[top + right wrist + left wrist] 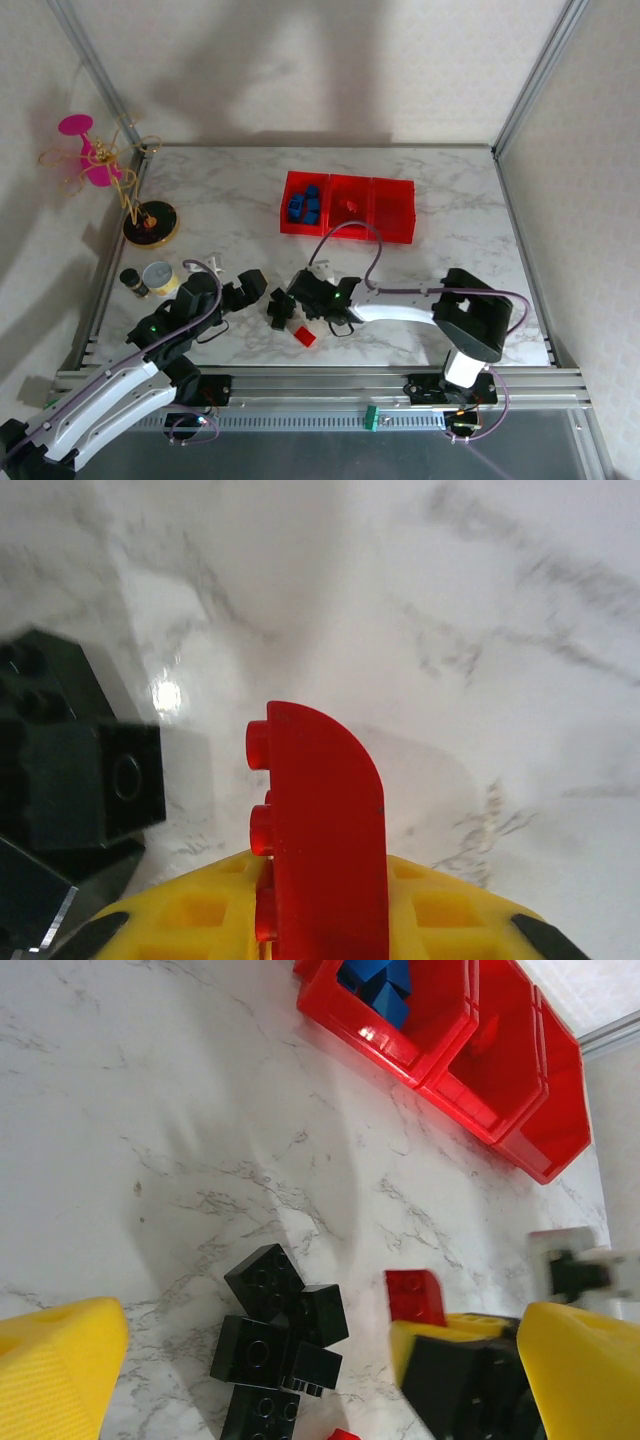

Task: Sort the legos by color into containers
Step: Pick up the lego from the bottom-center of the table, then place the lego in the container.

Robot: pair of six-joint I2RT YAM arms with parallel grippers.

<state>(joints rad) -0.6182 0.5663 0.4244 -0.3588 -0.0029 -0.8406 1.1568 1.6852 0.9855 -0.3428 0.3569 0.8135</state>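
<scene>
Here, the yellow finger pads (pixel 190 920) of the right gripper (pixel 320 900) are clamped together on a red curved-top brick (pixel 320 830), which stands on edge between them with its studs facing left in the right wrist view. The held brick sits just above the white marble tabletop (pixel 230 200). Just beside it, to the left, is a cluster of black bricks (pixel 70 770). From above, the right gripper (pixel 305 295) is at the near centre of the table, with the black bricks (pixel 278 312) at its tip and a loose red brick (pixel 305 337) lying just nearer the arm bases. The left gripper (pixel 248 290) sits just left of the cluster. Its yellow fingers (pixel 60 1370) are wide apart with nothing between them, and its camera looks down on the black bricks (pixel 275 1340) and the held red brick (pixel 415 1295). The three joined red bins (pixel 345 233) stand well apart from both grippers, toward the far side of the table. The left bin holds blue bricks (pixel 303 205), and the middle bin holds a small red piece (pixel 350 203). A round silver tin (pixel 158 275) stands near the left edge.
</scene>
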